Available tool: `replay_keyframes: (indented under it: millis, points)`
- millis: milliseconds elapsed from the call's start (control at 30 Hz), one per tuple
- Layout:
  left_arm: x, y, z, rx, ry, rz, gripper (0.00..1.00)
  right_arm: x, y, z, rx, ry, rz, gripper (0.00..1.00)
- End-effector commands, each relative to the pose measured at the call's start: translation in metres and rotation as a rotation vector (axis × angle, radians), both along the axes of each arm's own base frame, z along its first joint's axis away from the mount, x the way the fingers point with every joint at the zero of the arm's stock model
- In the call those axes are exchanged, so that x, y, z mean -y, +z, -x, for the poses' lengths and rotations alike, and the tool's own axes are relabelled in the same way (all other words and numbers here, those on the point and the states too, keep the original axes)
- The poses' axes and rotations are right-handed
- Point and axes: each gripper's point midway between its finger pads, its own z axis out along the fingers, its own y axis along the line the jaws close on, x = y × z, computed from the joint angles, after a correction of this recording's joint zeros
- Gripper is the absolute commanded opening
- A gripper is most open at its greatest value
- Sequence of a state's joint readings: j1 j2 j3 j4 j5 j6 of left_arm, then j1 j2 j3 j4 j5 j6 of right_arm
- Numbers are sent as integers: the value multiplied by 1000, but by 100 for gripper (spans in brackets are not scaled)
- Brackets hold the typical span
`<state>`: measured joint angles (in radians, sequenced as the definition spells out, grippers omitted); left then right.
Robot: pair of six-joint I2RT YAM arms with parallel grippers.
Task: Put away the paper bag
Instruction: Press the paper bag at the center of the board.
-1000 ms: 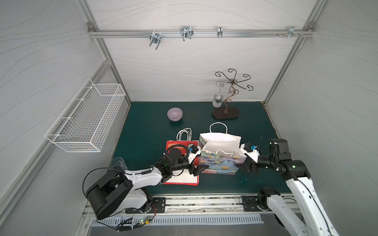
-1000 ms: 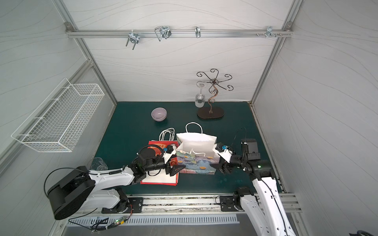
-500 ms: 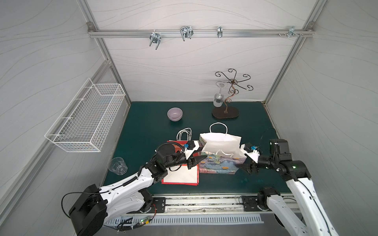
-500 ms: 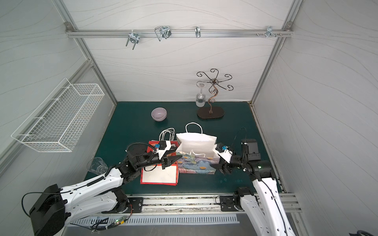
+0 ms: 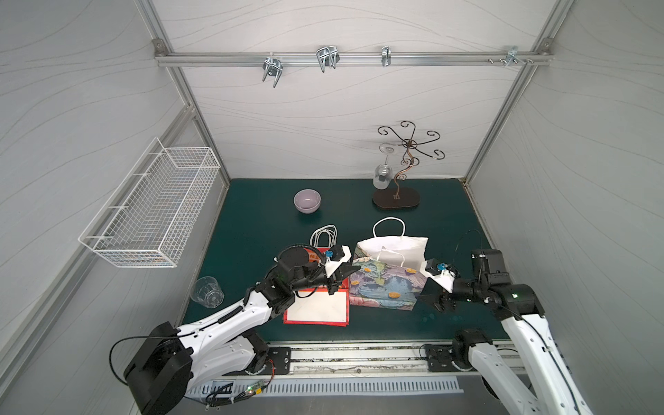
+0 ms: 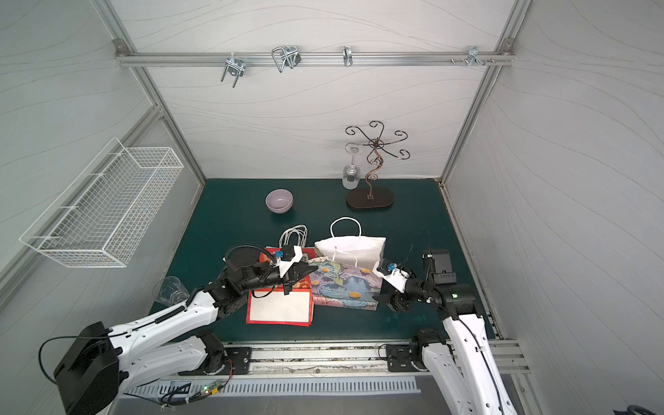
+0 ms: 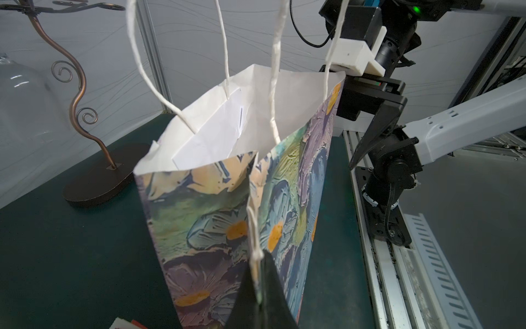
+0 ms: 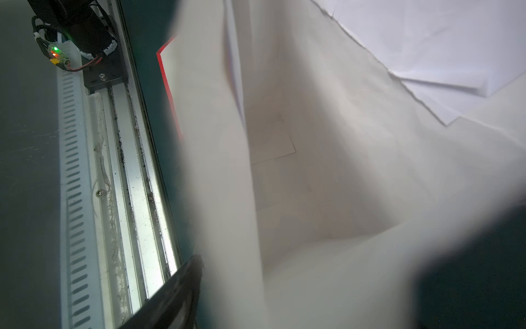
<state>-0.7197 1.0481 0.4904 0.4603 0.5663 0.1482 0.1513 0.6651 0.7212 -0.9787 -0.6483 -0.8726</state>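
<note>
The paper bag (image 5: 386,287) (image 6: 345,287) has a painted flower print, a white inside and white cord handles. It stands upright and open near the table's front middle. My left gripper (image 5: 354,270) (image 6: 312,272) (image 7: 260,287) is shut on the folded edge of the bag's left side, at its rim. My right gripper (image 5: 428,291) (image 6: 386,294) (image 7: 340,142) is open at the bag's right side. One of its fingers (image 8: 176,290) is outside the front wall; the other is hidden. The right wrist view looks into the white inside of the bag (image 8: 313,171).
A flat red bag (image 5: 318,309) with white handles lies left of the paper bag, under my left arm. A purple bowl (image 5: 307,200) and a scrolled stand (image 5: 396,197) holding a wine glass sit at the back. A tumbler (image 5: 207,291), wall basket (image 5: 154,212) and rail hooks (image 5: 326,59) show too.
My left arm shifted a little at the paper bag's left edge, and its jaws went from open to shut on that edge. The right arm stayed in place.
</note>
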Motion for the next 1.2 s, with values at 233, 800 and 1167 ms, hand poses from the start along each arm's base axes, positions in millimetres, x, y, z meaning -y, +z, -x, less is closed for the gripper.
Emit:
replay_keyframes:
  millis: [233, 800, 1167]
  points:
    - [2, 13, -12, 25, 34, 26, 0, -24, 41, 1, -123, -43, -263, 79]
    - [4, 10, -18, -2, 55, 36, 0, 25, 102, -30, 14, -588, -379, 74]
    - [2, 9, -21, -12, 78, 46, 0, 94, 0, -26, -731, -1490, -183, 52]
